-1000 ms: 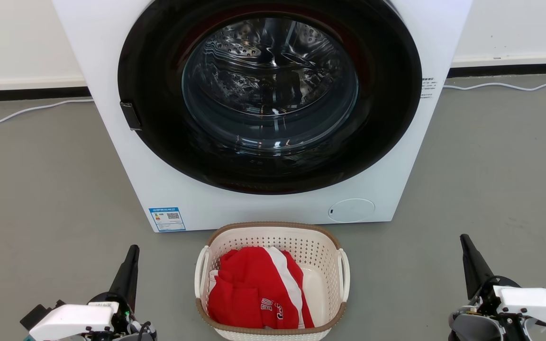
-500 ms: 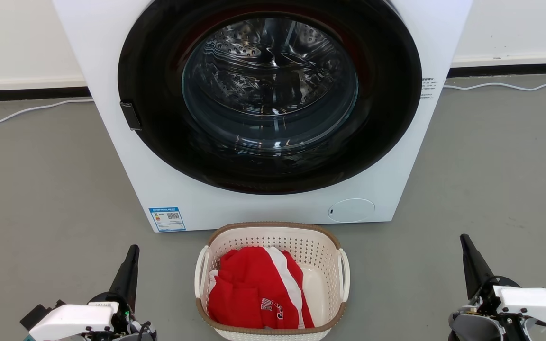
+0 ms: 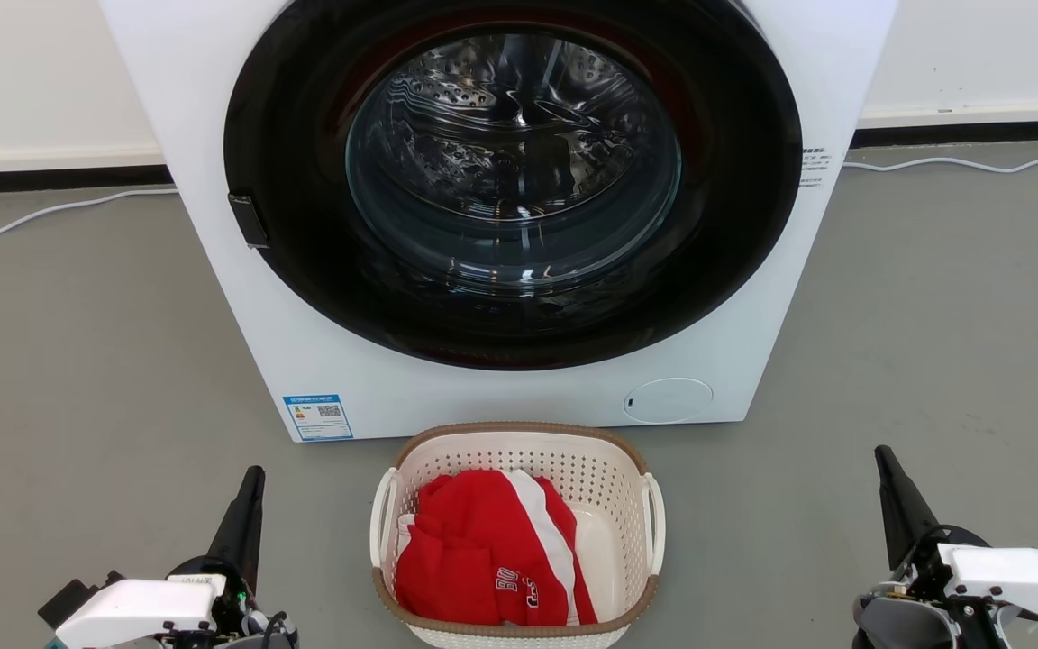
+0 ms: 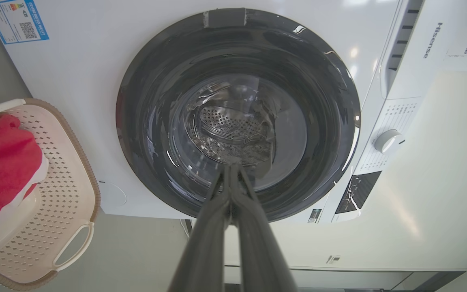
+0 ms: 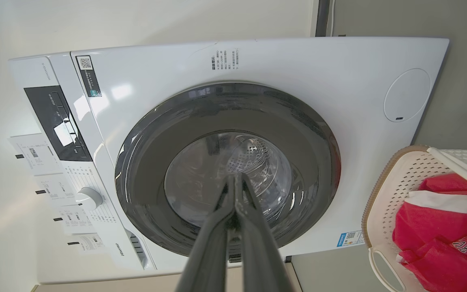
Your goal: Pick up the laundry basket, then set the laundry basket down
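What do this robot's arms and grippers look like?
The left gripper and right gripper each have two long dark fingers tapering to a point. White boxy wrist housings, black joints and black cables sit behind; a green light marks the left wrist.

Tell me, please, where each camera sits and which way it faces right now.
Head view: on the head, looking forward and down at the washing machine and laundry basket; left gripper and right gripper, shut, at the bottom.
Left wrist view: on the left wrist, facing the machine along its shut fingers.
Right wrist view: on the right wrist, likewise.
Shared: both wrist views catch the basket's edge.
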Robot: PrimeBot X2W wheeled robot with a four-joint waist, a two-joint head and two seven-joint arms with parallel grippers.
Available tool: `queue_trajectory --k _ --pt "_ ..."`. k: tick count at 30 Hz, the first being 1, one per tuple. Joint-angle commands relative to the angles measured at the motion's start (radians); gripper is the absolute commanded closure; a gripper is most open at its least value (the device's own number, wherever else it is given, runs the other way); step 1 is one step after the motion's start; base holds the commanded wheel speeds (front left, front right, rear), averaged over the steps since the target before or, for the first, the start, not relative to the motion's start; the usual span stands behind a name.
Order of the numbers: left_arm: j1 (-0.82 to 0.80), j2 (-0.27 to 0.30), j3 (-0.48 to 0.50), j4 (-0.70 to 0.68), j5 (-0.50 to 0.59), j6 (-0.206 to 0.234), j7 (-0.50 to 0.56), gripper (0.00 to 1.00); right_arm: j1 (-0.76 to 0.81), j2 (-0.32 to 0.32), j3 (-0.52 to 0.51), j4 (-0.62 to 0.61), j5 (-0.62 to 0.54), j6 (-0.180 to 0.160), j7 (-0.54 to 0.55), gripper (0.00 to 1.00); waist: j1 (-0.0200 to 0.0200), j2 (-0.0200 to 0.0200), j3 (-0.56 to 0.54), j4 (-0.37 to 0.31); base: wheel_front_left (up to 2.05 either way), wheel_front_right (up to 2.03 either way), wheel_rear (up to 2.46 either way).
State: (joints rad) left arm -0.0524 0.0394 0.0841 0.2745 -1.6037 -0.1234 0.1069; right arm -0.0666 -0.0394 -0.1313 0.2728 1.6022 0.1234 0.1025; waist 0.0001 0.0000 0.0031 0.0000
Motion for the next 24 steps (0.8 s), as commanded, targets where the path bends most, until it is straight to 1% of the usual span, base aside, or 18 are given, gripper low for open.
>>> queue_trajectory --k 1,24 --pt "-0.056 0.011 0.030 -0.029 -0.005 -0.007 0.006 1.00 -0.041 -0.011 0.018 -0.028 0.007 0.007 0.011 1.00 0.0000 0.0000 0.000 0.000 0.00 0.00 0.00" --pt "-0.056 0.011 0.030 -0.029 -0.005 -0.007 0.006 1.00 -0.041 -0.011 0.018 -0.028 0.007 0.007 0.011 1.00 -0.0001 0.0000 0.000 0.000 0.00 0.00 0.00"
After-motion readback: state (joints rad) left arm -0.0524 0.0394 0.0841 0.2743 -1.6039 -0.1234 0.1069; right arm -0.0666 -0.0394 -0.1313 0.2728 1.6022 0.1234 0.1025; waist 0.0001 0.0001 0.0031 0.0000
